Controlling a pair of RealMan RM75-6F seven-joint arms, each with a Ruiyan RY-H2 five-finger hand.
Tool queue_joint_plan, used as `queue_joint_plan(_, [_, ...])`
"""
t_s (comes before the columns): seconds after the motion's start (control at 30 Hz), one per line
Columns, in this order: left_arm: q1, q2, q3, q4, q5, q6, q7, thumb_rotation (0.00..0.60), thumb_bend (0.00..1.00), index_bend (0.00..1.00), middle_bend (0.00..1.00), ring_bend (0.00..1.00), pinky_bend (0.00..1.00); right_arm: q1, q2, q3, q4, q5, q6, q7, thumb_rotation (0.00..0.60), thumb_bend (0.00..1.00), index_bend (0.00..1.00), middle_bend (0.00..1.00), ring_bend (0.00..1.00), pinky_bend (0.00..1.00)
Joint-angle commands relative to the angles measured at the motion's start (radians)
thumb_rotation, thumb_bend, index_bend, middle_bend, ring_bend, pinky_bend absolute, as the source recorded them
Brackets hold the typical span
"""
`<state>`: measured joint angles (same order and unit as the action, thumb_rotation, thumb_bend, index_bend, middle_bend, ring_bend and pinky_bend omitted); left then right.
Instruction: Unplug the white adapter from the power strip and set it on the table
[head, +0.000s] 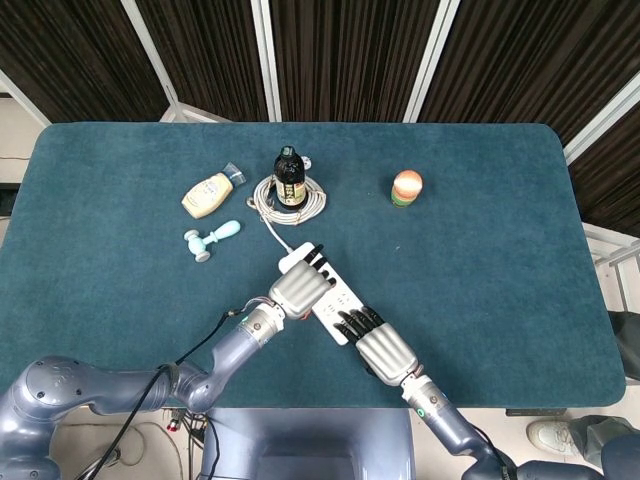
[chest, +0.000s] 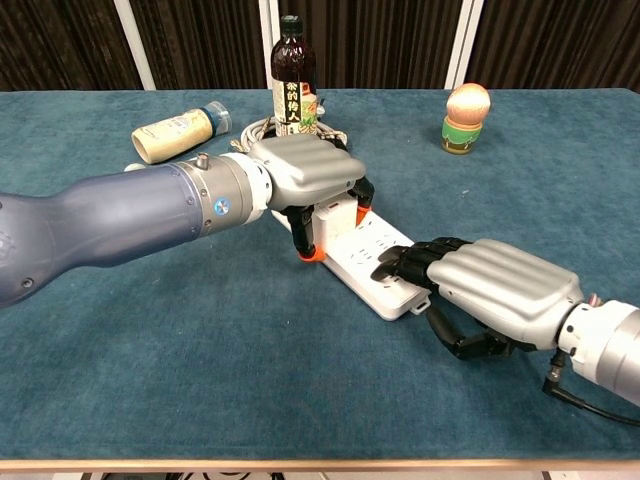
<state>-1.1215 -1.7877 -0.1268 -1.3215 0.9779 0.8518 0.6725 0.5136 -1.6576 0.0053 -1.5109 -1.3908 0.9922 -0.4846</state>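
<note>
A white power strip (head: 334, 296) (chest: 372, 253) lies slanted on the blue table, its cable running to a coil at the back. The white adapter (chest: 337, 211) sits plugged into the strip's far end. My left hand (head: 299, 285) (chest: 303, 171) hovers over it, thumb and fingers (chest: 308, 247) reaching down on both sides of the adapter and gripping it. From the front my right hand (head: 376, 346) (chest: 492, 285) reaches in, its dark fingertips pressing on the strip's near end. The head view hides the adapter under my left hand.
A dark bottle (head: 289, 177) (chest: 291, 72) stands inside the coiled cable (head: 270, 201). Left of it lie a cream squeeze bottle (head: 207, 194) (chest: 176, 132) and a pale blue roller (head: 211, 240). An egg-shaped toy (head: 406, 187) (chest: 466, 116) stands at the back right.
</note>
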Motion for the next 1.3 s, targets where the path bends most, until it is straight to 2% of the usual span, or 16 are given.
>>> queue_joint_plan(0.03, [0.006, -0.007, 0.0, 0.007, 0.013, 0.007, -0.011, 0.6, 0.31, 0.57, 0.58, 0.17, 0.07, 0.0, 0.0, -0.001, 0.0, 0.0, 0.0, -0.001, 0.6, 0.83, 0.18, 0.19, 0.17, 0.15])
queue_joint_plan(0.6, [0.006, -0.009, -0.025, -0.026, 0.025, 0.027, -0.003, 0.6, 0.32, 0.59, 0.6, 0.18, 0.07, 0.002, -0.007, -0.013, -0.013, -0.012, 0.008, 0.009, 0.6, 0.83, 0.19, 0.19, 0.17, 0.15])
queue_joint_plan(1.3, [0.041, 0.033, -0.009, -0.08, 0.012, 0.054, 0.016, 0.6, 0.34, 0.62, 0.64, 0.2, 0.09, -0.001, -0.008, -0.026, -0.028, -0.012, 0.012, -0.003, 0.6, 0.83, 0.19, 0.2, 0.17, 0.15])
